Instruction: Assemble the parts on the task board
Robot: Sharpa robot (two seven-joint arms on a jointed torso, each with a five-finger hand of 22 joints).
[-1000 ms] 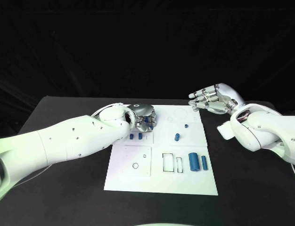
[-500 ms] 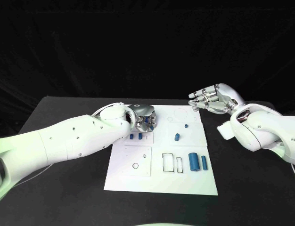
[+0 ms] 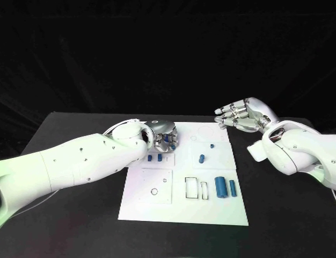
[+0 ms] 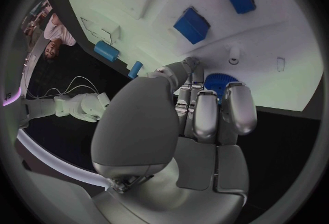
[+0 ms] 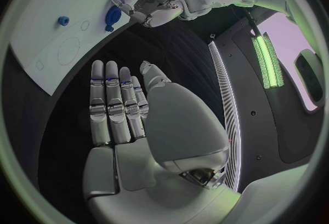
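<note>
task board mid-table; left hand over its far-left corner; right hand beyond its right

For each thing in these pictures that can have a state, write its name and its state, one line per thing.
left hand: fingers curled over a blue round part on the task board
right hand: open, flat, holds nothing, off the board
two large blue cylinders: lying on the board
two small blue blocks: resting on the board

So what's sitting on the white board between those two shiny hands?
In the head view, between the left hand and the right hand lies bare task board with faint outlines; two small blue parts sit slightly nearer the robot.
</note>
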